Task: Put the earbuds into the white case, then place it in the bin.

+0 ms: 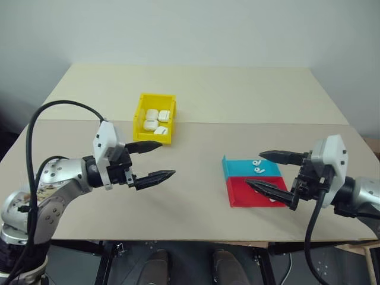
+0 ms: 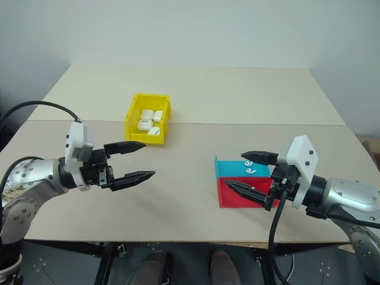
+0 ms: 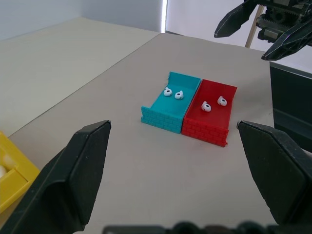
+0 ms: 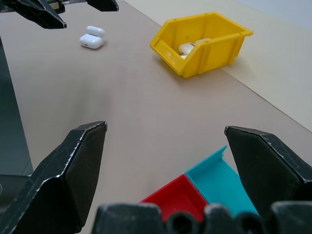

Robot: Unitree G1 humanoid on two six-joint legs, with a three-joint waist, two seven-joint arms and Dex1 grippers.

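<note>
Earbuds (image 3: pixel 173 92) are seen untouched in trays right of centre frame, both jaws held wide and empty; pickup is judged the pending step, requiring a precise pinch.

two earbuds (image 3: pixel 173 92) in blue tray (image 3: pixel 165 108), two in adjoining red tray (image 3: pixel 208 127)

- The left arm, silver-jointed with a white wrist block and a looping black cable, reaches in from the left, raised off the surface.
- The left gripper (image 1: pixel 153 161), two tapered black fingers, points forward and toward the right, nearly level, its jaws spread wide with nothing between them.
- The right arm mirrors it from the right side.
- The right gripper (image 1: pixel 266 172) points toward the left, slightly downward, jaws likewise wide apart and empty.
</note>
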